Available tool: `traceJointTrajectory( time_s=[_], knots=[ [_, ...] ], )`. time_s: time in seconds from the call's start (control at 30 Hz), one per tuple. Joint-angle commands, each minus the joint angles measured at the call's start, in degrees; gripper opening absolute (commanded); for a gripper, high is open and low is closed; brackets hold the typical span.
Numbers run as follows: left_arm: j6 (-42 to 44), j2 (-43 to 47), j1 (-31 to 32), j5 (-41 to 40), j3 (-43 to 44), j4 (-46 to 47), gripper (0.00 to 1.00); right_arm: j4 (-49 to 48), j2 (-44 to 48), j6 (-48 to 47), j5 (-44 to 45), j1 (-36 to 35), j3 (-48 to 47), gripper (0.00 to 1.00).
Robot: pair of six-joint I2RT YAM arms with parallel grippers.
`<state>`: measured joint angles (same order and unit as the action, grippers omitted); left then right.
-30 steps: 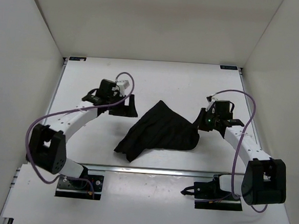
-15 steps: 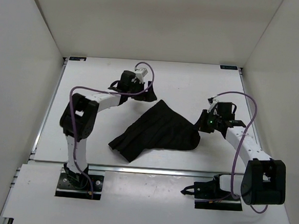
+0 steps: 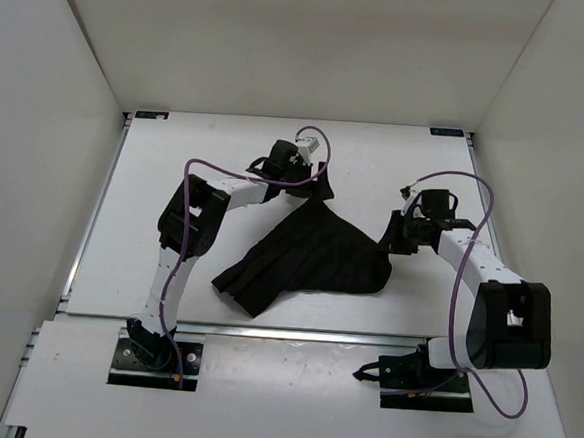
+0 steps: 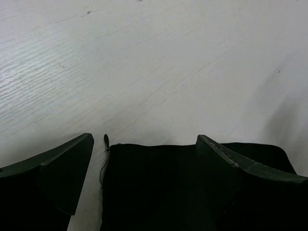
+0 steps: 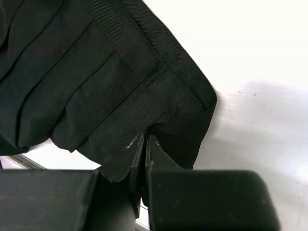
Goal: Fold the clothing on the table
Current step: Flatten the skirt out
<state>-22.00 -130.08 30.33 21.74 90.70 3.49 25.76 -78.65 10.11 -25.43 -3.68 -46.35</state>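
The clothing, black and pleated, lies crumpled in a rough triangle in the middle of the table. My left gripper sits at its far corner, open. In the left wrist view the left gripper straddles a straight hem of the clothing, fingers wide apart and touching nothing. My right gripper is at the clothing's right edge. In the right wrist view the right gripper is shut on a fold of the clothing.
White walls stand close on the left, the right and the far side of the table. A metal rail runs along the front edge, with both arm bases just on its near side. Purple cables loop over each arm.
My left arm swung from just left of the clothing to the clothing's far corner, staying open. The clothing's near left corner slid slightly left. The right gripper kept its hold.
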Motion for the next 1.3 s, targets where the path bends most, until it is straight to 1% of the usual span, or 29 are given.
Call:
traceJointTrajectory(
  time_s=[0.0,0.1,0.2,0.37,0.63,0.67,0.7,0.9,0.97,1.03,1.07,1.1,1.13,1.17,1.2,1.27],
  knots=[
    [-0.76,2.11,-1.41,-0.38,-0.42,-0.58,0.99,0.17,-0.89,-1.5,-1.2,0.08,-2.17,0.0],
    [-0.94,2.29,-2.02,0.94,-2.53,-0.67,0.99,-0.09,-1.5,-1.58,-1.11,-0.18,-2.78,0.0],
    [-1.2,2.2,-2.38,1.2,-3.16,-1.02,0.92,0.08,-1.94,-1.41,-1.02,-0.1,-3.4,0.0],
    [-1.11,1.41,-1.68,2.69,-2.98,-1.99,0.83,0.26,-2.03,-1.49,-0.93,0.25,-3.93,0.0],
    [-1.64,3.25,-1.5,4.1,-7.45,-1.91,0.75,-0.36,-1.68,-1.67,-0.49,0.78,-4.28,0.0],
    [-1.82,3.17,-1.67,4.1,-7.72,-1.64,0.7,-0.27,-1.77,-1.76,-0.32,0.78,-4.54,0.0],
    [-1.82,3.08,-1.5,4.28,-7.64,-1.64,0.66,-0.01,-2.03,-1.67,-0.23,0.35,-4.28,0.0],
    [-2.26,1.33,-0.89,4.45,-5.09,-2.78,0.59,-0.62,-1.42,-1.85,-0.41,0.43,-4.19,0.0],
    [-2.61,0.53,-0.79,3.93,-3.43,-3.39,0.53,-0.62,-1.33,-1.93,-0.41,0.52,-4.28,0.0],
    [-2.96,-0.34,-0.18,4.01,-2.28,-3.49,0.4,-0.62,-0.89,-2.11,-0.15,0.17,-4.01,0.0],
    [-2.87,-0.09,-0.27,4.19,-1.93,-3.49,0.37,-0.53,-1.06,-2.11,0.03,0.6,-3.75,0.0],
    [-3.22,-0.08,-0.18,4.28,-1.75,-3.49,0.26,-0.71,-0.98,-2.2,0.03,1.04,-4.1,0.0],
    [-3.92,0.0,-0.27,4.37,-1.92,-3.49,0.08,-0.8,-1.06,-2.37,-0.4,1.57,-3.93,0.0],
    [-4.28,0.44,-0.53,4.11,-1.93,-3.49,0.0,-1.15,-1.5,-1.94,-0.5,1.83,-3.93,0.0],
    [-5.32,1.05,-0.88,3.58,-1.75,-3.4,0.0,-1.67,-1.24,-1.67,-0.93,2.62,-4.01,0.0],
    [-4.46,4.03,-1.76,4.1,-1.31,-3.49,0.0,-2.81,-1.85,-1.14,-1.64,2.81,-4.71,0.0]
  ],
)
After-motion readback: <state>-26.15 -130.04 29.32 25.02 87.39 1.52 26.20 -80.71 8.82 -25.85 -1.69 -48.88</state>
